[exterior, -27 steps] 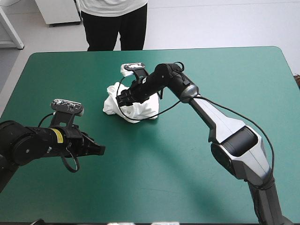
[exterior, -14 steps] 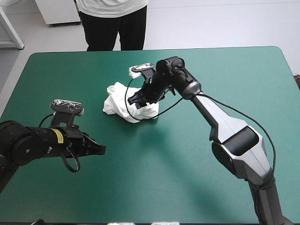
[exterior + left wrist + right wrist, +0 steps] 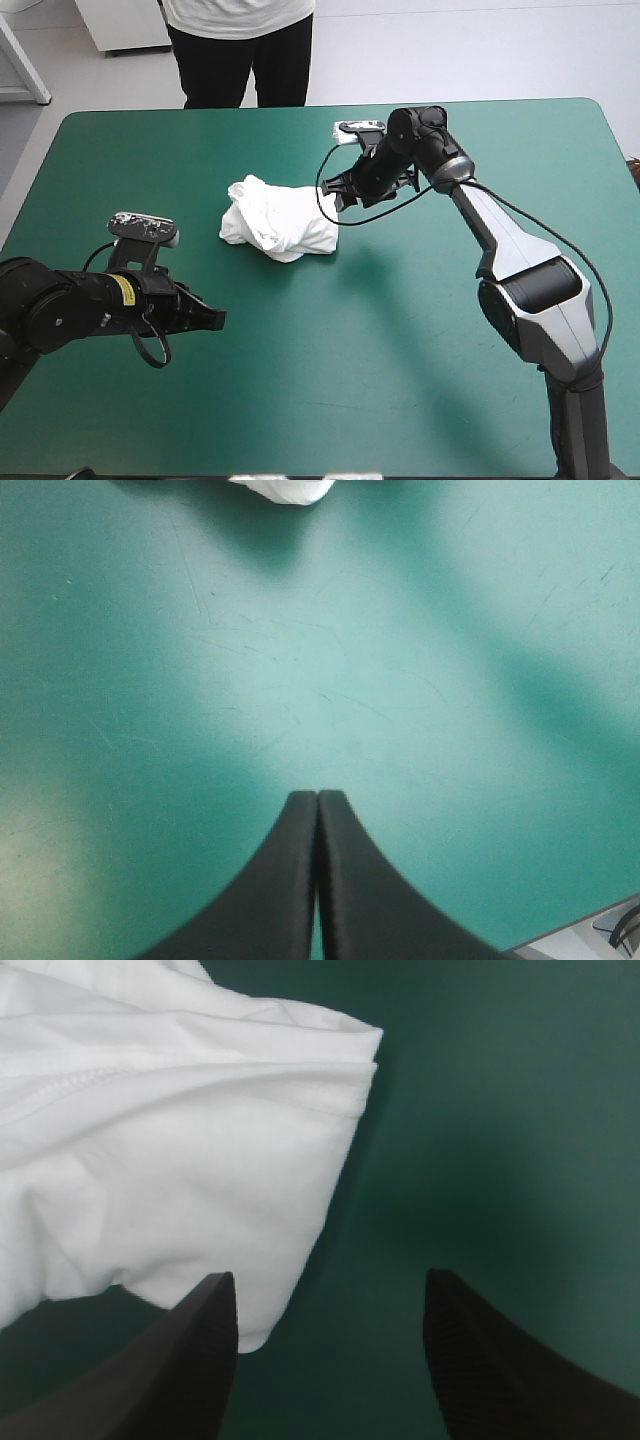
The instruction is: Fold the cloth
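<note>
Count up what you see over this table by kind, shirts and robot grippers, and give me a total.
White T-shirt, crumpled: 1
Black grippers: 2 (left gripper shut, right gripper open)
Total: 3

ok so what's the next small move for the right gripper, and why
Probably ease the right gripper forward and a little sideways onto the hemmed corner of the T-shirt, then close on it. Its fingers stand open and empty, that corner lies just ahead of one finger, and the T-shirt is a crumpled heap that needs spreading before any fold. The left gripper is shut and farther off.
</note>
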{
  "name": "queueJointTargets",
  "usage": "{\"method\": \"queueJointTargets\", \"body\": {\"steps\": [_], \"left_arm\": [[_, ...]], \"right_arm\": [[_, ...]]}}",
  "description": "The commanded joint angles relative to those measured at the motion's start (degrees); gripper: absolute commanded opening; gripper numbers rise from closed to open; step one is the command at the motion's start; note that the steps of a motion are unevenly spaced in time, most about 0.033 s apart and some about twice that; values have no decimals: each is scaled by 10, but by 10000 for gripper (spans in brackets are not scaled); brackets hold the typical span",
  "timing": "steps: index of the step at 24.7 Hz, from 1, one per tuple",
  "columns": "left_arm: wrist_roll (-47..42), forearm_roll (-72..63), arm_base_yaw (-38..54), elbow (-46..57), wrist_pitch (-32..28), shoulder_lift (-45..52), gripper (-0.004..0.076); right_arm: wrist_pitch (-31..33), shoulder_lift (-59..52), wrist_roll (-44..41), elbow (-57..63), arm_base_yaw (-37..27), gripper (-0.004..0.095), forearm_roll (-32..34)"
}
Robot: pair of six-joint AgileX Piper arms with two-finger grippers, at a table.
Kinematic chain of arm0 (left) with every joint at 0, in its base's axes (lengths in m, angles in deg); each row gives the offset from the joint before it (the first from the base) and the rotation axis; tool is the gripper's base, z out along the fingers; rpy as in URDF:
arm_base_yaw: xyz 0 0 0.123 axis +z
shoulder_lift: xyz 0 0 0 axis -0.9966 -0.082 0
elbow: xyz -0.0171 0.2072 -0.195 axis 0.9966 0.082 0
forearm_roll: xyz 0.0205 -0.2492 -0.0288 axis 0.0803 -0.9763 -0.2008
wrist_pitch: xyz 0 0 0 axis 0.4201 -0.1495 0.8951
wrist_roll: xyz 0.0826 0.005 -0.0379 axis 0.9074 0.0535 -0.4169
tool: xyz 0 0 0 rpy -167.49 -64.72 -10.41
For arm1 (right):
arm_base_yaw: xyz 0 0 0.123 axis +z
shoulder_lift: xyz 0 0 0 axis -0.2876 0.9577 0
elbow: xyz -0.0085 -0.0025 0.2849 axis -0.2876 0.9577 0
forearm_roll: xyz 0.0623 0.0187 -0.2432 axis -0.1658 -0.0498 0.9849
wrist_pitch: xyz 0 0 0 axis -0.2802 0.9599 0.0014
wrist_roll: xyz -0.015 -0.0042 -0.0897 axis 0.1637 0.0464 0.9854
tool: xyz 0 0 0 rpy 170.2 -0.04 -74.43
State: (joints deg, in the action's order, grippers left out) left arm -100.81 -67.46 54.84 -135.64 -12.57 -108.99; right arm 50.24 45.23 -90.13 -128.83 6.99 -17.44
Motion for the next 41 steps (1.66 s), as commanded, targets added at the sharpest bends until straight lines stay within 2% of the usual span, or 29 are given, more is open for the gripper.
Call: {"method": "queueJointTargets", "body": {"steps": [1, 6, 17, 20, 22, 23, 24, 25, 28, 31, 34, 37, 41], "left_arm": [[-5, -1, -1, -12, -21, 7, -10], [-5, -1, -1, -12, -23, 5, -10], [-7, 1, -1, -12, -24, 5, -10], [-7, 1, -1, -12, -27, 5, -10], [-7, 1, -1, -12, -27, 5, -10], [-7, 1, -1, -12, -27, 5, -10], [-7, 1, -1, -12, -27, 5, -10], [-7, 1, -1, -12, -27, 5, -10], [-7, 1, -1, -12, -27, 5, -10], [-9, -3, -1, -12, -23, 5, -10], [-9, -3, -1, -12, -22, 5, -10], [-9, -3, -1, -12, -22, 5, -10], [-8, -2, -1, -12, -18, 5, -10]], "right_arm": [[-28, -28, 18, 5, -6, 526, -38], [-43, 7, 40, 5, -6, 526, -90], [-58, 52, 56, 7, -1, 510, -125], [-53, 60, 57, 7, 1, 409, -124], [-46, 64, 57, 7, 2, 278, -121], [-42, 64, 60, 7, 2, 156, -118], [-39, 64, 60, 7, 2, 45, -109], [-31, 64, 60, 7, 2, -9, -95], [-1, 63, 60, 7, -8, -17, -80], [14, 52, 29, 10, -24, -17, 10], [13, 24, 18, 39, -50, -17, 61], [-2, -11, 18, 109, -86, -17, 87], [-64, -87, 13, 249, -138, -17, 152]]}}
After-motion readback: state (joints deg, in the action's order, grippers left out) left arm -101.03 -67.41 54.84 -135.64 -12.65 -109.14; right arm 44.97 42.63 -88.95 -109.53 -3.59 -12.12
